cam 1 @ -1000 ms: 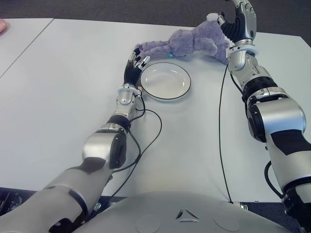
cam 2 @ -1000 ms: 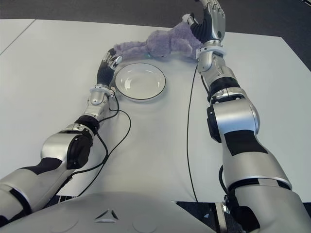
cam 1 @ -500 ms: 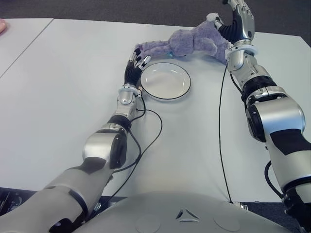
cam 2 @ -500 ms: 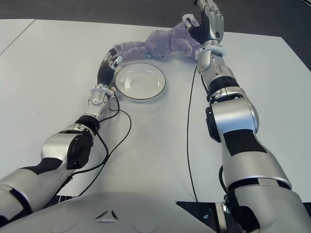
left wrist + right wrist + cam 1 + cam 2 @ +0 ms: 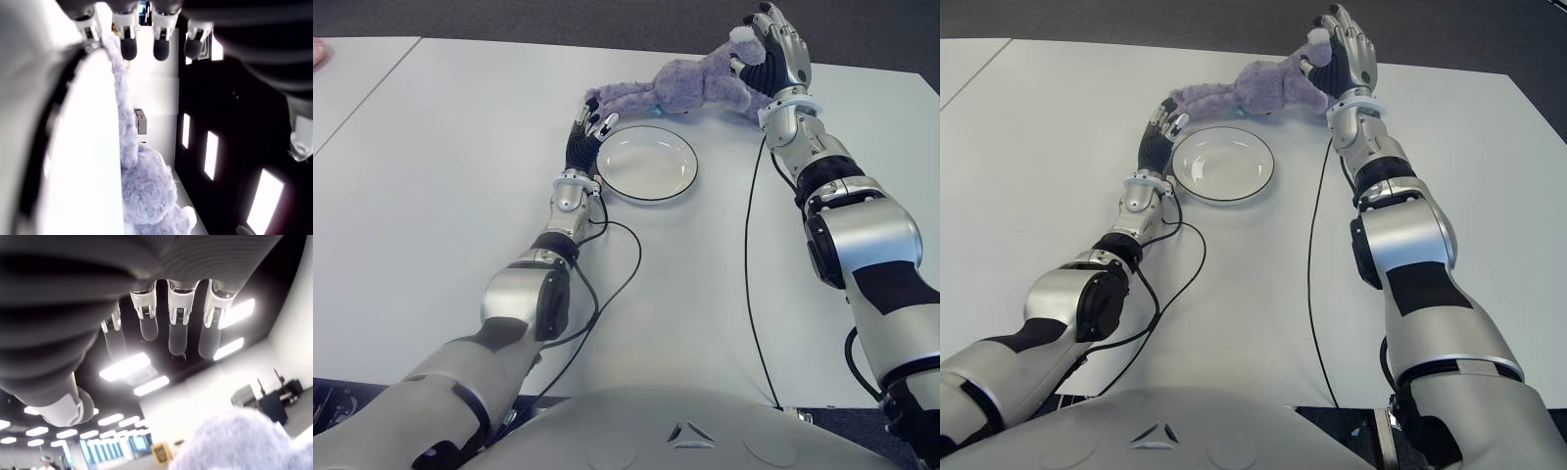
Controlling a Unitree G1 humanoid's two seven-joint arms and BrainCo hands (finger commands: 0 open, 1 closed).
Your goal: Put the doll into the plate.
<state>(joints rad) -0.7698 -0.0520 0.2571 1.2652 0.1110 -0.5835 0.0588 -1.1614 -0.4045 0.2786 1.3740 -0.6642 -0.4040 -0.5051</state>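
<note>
A purple plush doll (image 5: 695, 86) lies stretched out on the white table just behind a white plate (image 5: 646, 166) with a dark rim. My left hand (image 5: 590, 125) is at the plate's left edge, its fingers (image 5: 161, 46) straight and touching the doll's thin limb (image 5: 122, 112), holding nothing. My right hand (image 5: 769, 49) leans over the doll's head at the far right. Its fingers (image 5: 177, 328) are spread above the fuzzy head (image 5: 239, 440) and are not closed on it.
The white table (image 5: 460, 147) stretches wide to the left, with a seam toward a second table. Black cables (image 5: 749, 245) trail from both wrists across the table's middle. The far table edge runs just behind the doll. A pink object (image 5: 316, 49) shows at the far left.
My right hand has tipped left and down from beside the doll's head to over it. The left hand, doll and plate have stayed in place.
</note>
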